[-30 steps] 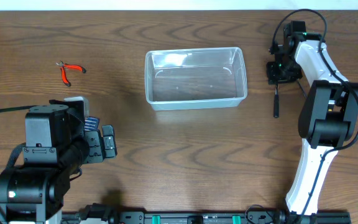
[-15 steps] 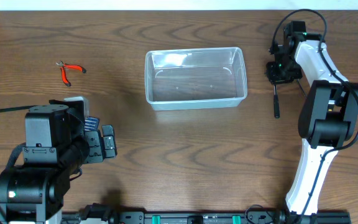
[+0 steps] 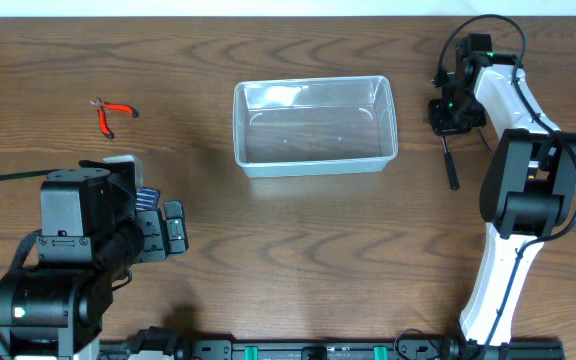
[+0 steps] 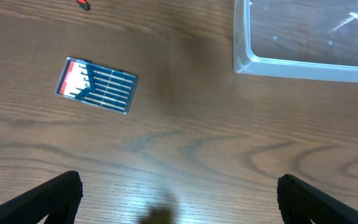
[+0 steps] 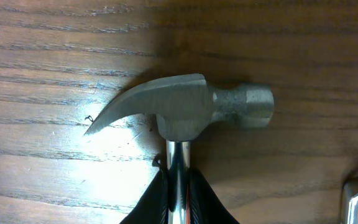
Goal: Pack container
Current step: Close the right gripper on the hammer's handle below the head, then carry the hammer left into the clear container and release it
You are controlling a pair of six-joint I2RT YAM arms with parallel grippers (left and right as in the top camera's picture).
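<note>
Right of the clear, rounded-cornered plastic bin, and well apart from its short wall, our right gripper pinches a steel claw hammer by the neck, just under the head. Its dark fingers press the shaft from both sides. We judge that we grip so near the head because the weight sits there, so the black handle should hang quietly in a lift. We cannot tell whether the head is off the wood yet. The bin sits empty at the middle of the brown wooden table, and nothing is packed so far. Our left gripper hangs over the table's left side, spread wide and holding nothing. The small flat case of bits lies ahead of it, likely its next pick. The red-handled pliers lie farther off.
</note>
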